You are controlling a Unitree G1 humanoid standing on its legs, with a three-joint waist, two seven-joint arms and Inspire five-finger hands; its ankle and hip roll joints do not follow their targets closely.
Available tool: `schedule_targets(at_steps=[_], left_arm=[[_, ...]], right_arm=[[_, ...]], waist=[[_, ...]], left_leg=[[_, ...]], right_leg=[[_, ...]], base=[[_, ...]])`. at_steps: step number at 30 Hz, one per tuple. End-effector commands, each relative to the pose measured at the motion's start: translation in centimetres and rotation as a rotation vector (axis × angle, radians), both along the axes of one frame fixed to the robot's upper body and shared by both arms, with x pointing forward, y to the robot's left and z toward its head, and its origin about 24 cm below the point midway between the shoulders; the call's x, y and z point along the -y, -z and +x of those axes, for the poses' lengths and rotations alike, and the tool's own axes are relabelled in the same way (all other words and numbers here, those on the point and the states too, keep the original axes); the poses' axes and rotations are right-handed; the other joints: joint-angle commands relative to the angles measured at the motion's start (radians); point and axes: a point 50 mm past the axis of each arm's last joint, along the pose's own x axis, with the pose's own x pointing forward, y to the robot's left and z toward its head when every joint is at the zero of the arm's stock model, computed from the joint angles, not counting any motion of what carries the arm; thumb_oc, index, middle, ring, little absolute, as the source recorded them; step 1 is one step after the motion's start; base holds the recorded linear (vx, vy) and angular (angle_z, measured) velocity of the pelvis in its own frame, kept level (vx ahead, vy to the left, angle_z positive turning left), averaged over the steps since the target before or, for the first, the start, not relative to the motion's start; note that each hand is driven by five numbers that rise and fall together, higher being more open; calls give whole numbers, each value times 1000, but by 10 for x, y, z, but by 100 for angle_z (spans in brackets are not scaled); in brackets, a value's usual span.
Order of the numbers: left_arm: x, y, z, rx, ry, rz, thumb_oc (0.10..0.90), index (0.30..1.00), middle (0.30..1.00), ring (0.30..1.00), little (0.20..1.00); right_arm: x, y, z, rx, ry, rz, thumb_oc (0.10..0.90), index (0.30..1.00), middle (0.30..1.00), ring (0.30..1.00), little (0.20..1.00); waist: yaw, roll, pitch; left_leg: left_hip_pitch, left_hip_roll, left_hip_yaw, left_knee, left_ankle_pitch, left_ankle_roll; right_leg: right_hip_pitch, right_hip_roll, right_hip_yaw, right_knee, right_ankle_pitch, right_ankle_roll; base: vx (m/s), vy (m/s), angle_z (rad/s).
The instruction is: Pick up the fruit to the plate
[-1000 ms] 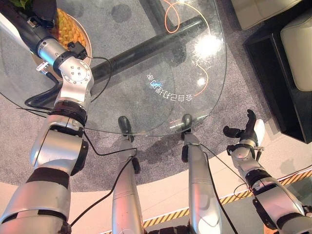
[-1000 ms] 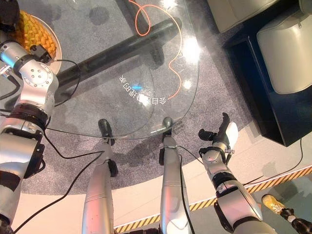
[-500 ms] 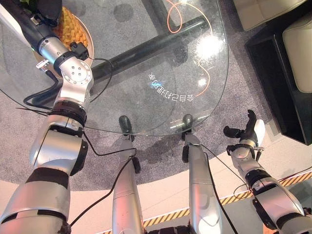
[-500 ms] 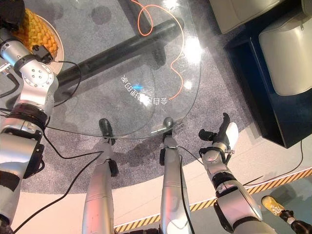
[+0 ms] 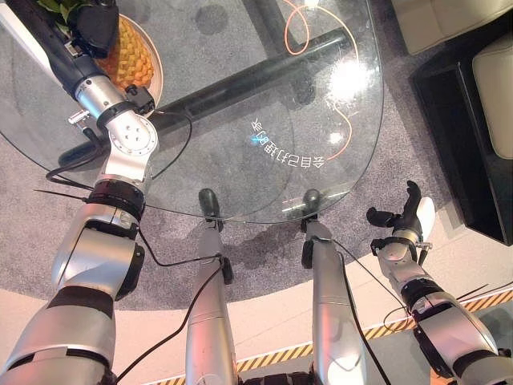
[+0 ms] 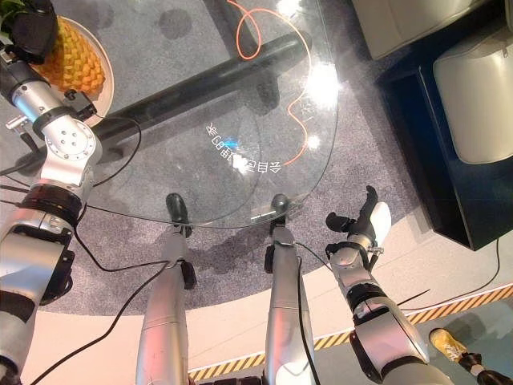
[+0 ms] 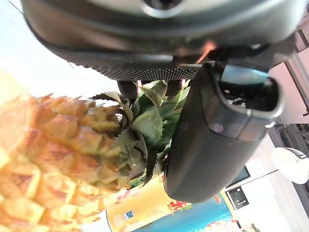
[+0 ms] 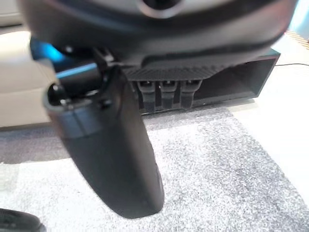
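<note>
We judge the task nearly done: the pineapple (image 5: 128,58) lies on the plate (image 5: 158,74) at the glass table's (image 5: 240,168) far left, our left hand (image 5: 100,24) curled round its crown, unreleased, while the right hand (image 5: 405,218) hangs slack off the table's near right.

No print can be read: 1 line of pale characters (image 5: 287,152) shows reversed on the glass table (image 5: 200,136), between the left hand (image 5: 94,24) and the right hand (image 5: 409,216). Past the left hand's thumb, half open round the pineapple's crown, a yellow band (image 7: 140,210) bears a small logo and red marks, too blurred.
</note>
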Motion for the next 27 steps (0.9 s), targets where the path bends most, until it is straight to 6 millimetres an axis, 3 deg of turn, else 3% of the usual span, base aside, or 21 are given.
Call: schedule_targets(at_steps=[1,2,3,27], left_arm=[[-14,-41,-23,222,-28,45,627,752,752,752,727],[-14,-39,-23,219,-32,48,679,796,796,796,779],[-15,-39,-23,219,-31,48,800,900,900,900,900],[-13,-16,-27,216,-9,54,800,900,900,900,900]], right_arm=[[22,12,-22,8,145,-2,800,900,900,900,900],[22,12,-22,9,146,-2,800,900,900,900,900],[22,13,-22,9,147,-2,800,900,900,900,900],[25,18,-28,8,174,14,800,900,900,900,900]], waist=[[37,-29,-23],[37,-29,-23],[39,-29,-23],[59,-23,-23]], left_leg=[[23,-33,36,162,-209,14],[23,-33,36,162,-210,15],[24,-33,36,161,-209,15],[30,-39,29,156,-209,19]], right_leg=[[59,56,-34,-150,71,-24],[58,56,-34,-149,70,-24],[60,56,-35,-150,70,-24],[72,47,-49,-154,73,-21]], base=[[0,0,0],[0,0,0],[0,0,0],[-1,-2,1]])
